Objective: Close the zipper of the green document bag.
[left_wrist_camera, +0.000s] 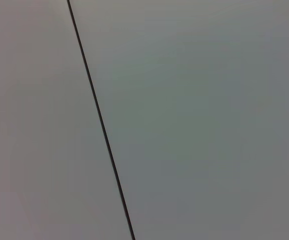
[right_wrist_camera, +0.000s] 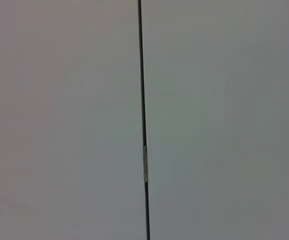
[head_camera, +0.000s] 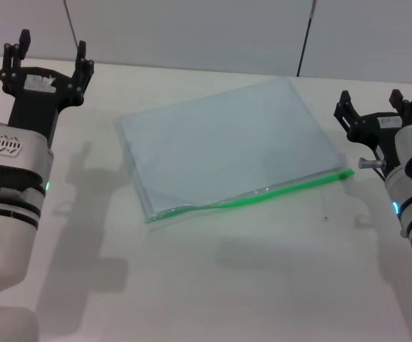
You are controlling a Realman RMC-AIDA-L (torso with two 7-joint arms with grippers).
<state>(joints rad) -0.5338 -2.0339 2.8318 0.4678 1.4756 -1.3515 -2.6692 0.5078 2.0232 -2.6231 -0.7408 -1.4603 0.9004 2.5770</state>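
Note:
The green document bag [head_camera: 224, 153] lies flat in the middle of the white table, a pale translucent pouch set at an angle. Its zipper [head_camera: 263, 195] is the bright green strip along the near long edge, which bulges a little toward its left end; I cannot make out the slider. My left gripper [head_camera: 49, 60] is raised at the far left, open and empty, well clear of the bag. My right gripper [head_camera: 373, 105] hovers just right of the zipper's right end, open and holding nothing. Both wrist views show only grey wall panels.
The white table [head_camera: 213, 285] stretches in front of the bag. Behind it stands a grey panelled wall [head_camera: 192, 28] with dark seams [left_wrist_camera: 102, 125] [right_wrist_camera: 142, 100].

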